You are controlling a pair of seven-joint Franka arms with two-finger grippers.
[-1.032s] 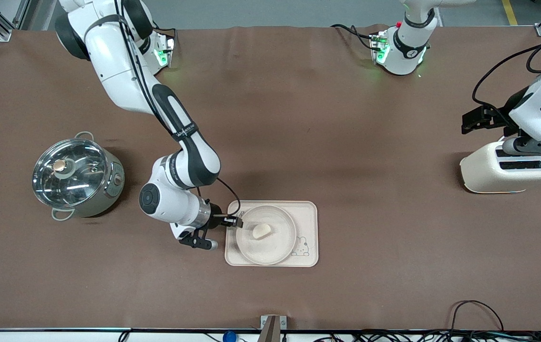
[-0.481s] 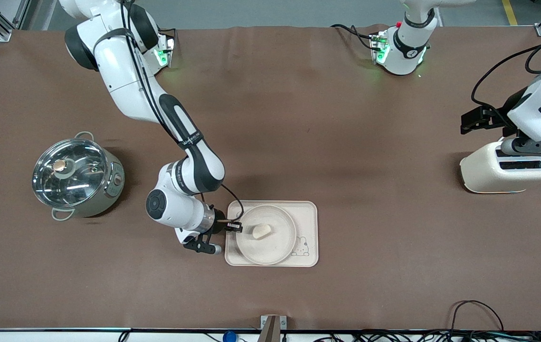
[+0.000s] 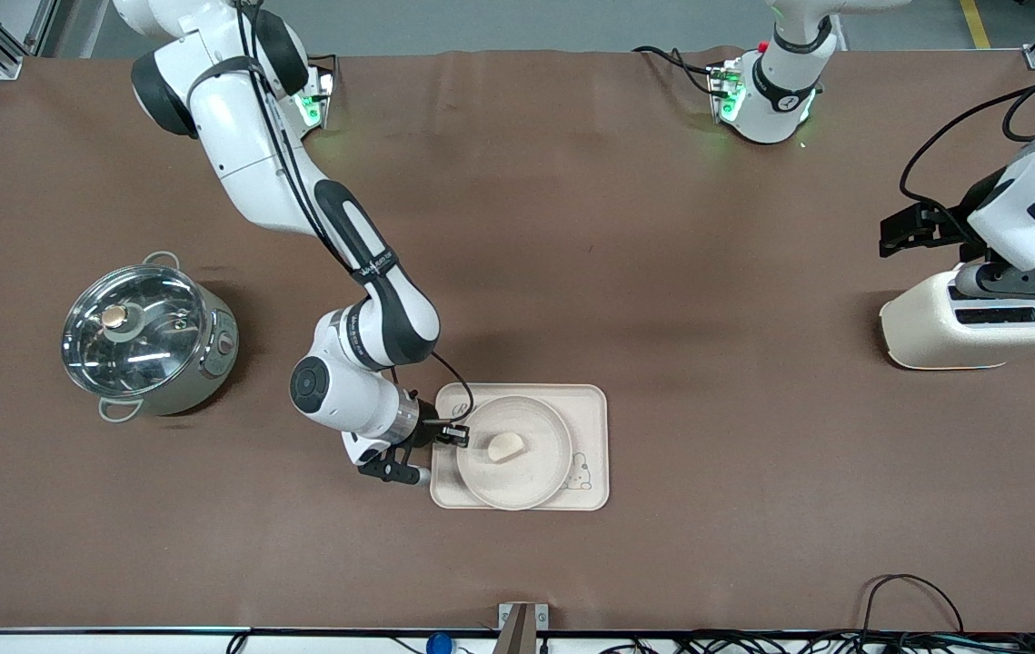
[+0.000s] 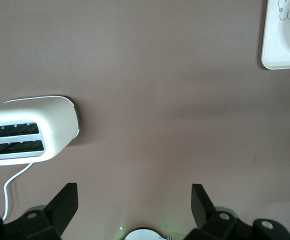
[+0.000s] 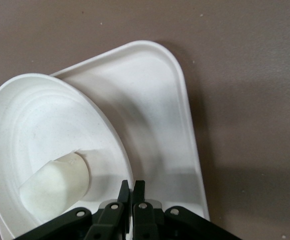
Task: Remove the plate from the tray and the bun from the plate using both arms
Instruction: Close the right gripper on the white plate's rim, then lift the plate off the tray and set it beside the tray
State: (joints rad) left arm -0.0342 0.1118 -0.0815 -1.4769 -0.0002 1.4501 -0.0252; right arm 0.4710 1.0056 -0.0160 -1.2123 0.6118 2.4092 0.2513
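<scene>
The round cream plate [image 3: 526,477] lies on the cream tray [image 3: 592,406], with the pale bun [image 3: 506,445] on it. My right gripper [image 3: 458,436] is shut on the plate's rim at the edge toward the right arm's end. In the right wrist view the fingers [image 5: 132,186] pinch the rim of the plate [image 5: 40,125], which sits tilted over the tray [image 5: 155,125], with the bun [image 5: 55,185] inside. My left gripper [image 3: 888,238] is open and empty in the air beside the toaster; its jaws [image 4: 133,192] stand wide apart.
A cream toaster [image 3: 926,331] stands at the left arm's end and shows in the left wrist view [image 4: 30,127]. A steel pot with a glass lid [image 3: 146,338] stands at the right arm's end. A corner of the tray [image 4: 280,50] shows in the left wrist view.
My right gripper has closed on the plate's rim and pushed the plate a little toward the left arm's end; the plate now covers part of the bunny drawing. The left arm has barely moved.
</scene>
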